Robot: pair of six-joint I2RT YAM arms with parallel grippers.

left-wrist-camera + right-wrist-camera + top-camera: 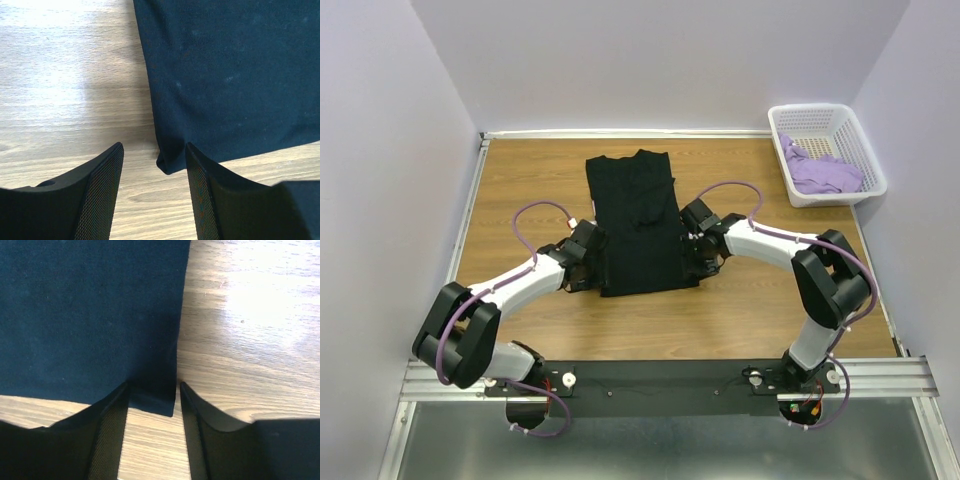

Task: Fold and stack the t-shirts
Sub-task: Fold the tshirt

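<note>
The black t-shirt (pixel 635 225) lies flat mid-table as a long rectangle, collar end far. My left gripper (pixel 597 280) is at its near left corner. In the left wrist view that gripper (pixel 154 146) is open, and the shirt's rounded corner (pixel 170 162) lies between its fingertips. My right gripper (pixel 698 270) is at the near right corner. In the right wrist view it (pixel 153 385) is open and low over the wood, and the shirt's corner (pixel 155 397) lies between its fingers. The lavender t-shirt (pixel 825 172) is bunched in the basket.
The white lattice basket (pixel 873 160) stands at the table's far right corner, against the walls. Bare wooden table (pixel 520 170) surrounds the black shirt. A metal rail (pixel 650 375) with both arm bases runs along the near edge.
</note>
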